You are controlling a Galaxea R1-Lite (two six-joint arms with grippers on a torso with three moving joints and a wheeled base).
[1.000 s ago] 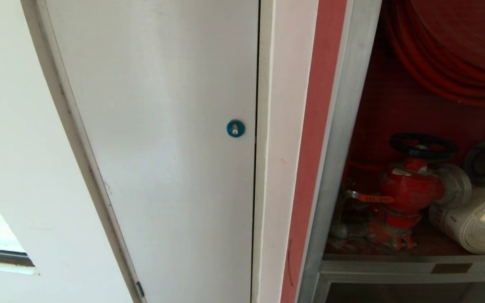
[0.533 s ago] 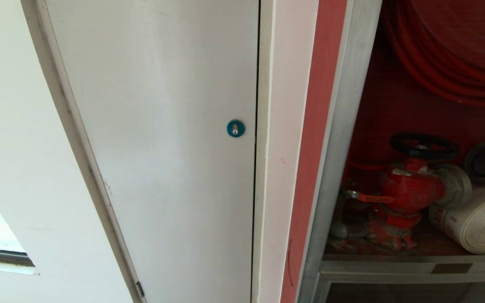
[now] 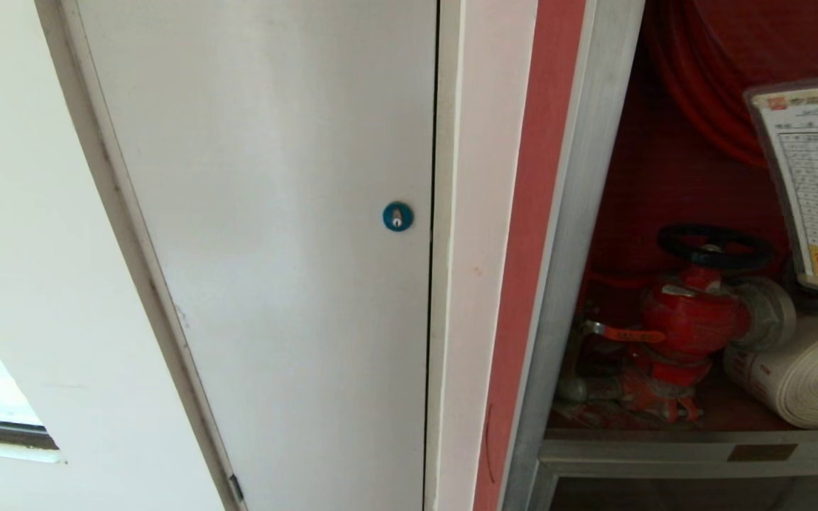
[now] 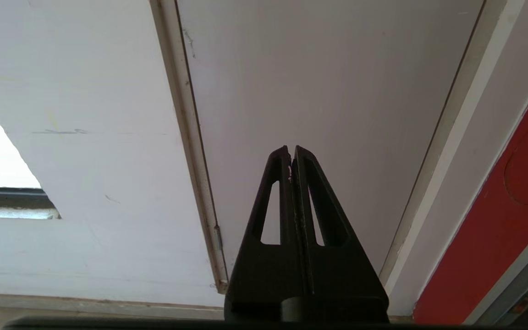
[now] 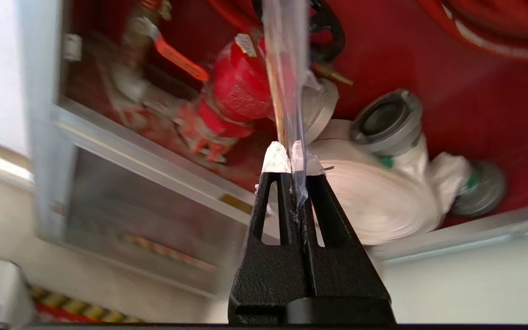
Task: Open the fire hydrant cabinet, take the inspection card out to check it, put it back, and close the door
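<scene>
My right gripper (image 5: pixel 291 158), unseen from the head: jaws clamped on the inspection card (image 3: pixel 817 184), cut off at frame edge, before the open fire hydrant cabinet (image 3: pixel 579 234). Wrist view shows it edge-on. Left gripper (image 4: pixel 291 153): jaws closed, empty.

Matte black wedge-shaped fingers (image 4: pixel 275 192) with triangular cutouts; right fingertips (image 5: pixel 275 160) white-taped.

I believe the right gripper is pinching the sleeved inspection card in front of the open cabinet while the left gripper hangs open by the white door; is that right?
Not quite: the left gripper is shut, its fingers pressed together, as the left wrist view shows. The rest holds: the right gripper pinches the inspection card before the open fire hydrant cabinet, and the left hangs by the white door.
</scene>
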